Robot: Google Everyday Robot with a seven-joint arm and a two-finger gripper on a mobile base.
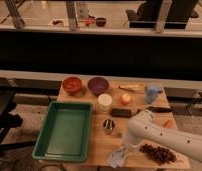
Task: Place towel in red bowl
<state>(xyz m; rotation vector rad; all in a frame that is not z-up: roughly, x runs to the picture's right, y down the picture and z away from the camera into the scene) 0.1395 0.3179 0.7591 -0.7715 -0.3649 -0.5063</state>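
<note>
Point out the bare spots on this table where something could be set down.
Bare wood lies between the green tray and the small metal cup, running to the front edge. The back row around the red bowl is crowded. The end effector and towel fill the front right.

An office-like test space: the wooden worktop [101, 142] stands before a dark partition, with railings and office chairs [144, 12] behind; the hand [125, 150] hangs at its front edge.

Arm [161, 136]: smooth white casing, rounded tubular links, bulbous elbow joint. A row of small dark dots runs along the forearm shell. End effector [125, 150] at lower centre of the frame; same pale housing, details indistinct.
</note>
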